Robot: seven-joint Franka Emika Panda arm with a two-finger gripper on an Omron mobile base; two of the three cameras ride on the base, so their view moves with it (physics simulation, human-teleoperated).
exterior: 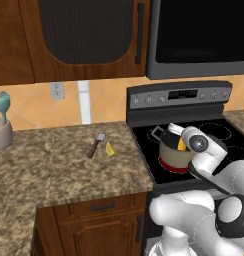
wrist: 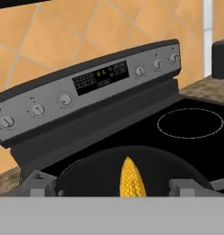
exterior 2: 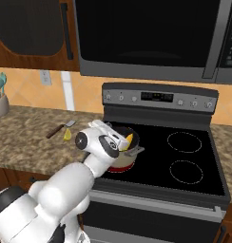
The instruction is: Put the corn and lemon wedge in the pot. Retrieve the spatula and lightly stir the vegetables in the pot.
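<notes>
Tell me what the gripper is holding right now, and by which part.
Nothing is held. The gripper is open above the pot, and the corn stands free inside it.

I see the corn (wrist: 132, 178), a yellow-orange cob, standing tilted inside the beige, red-banded pot (exterior: 171, 155) on the stove's front left burner. The lemon wedge (exterior: 110, 149) lies on the table just beside the spatula (exterior: 96, 145), whose grey blade points toward the wall.
</notes>
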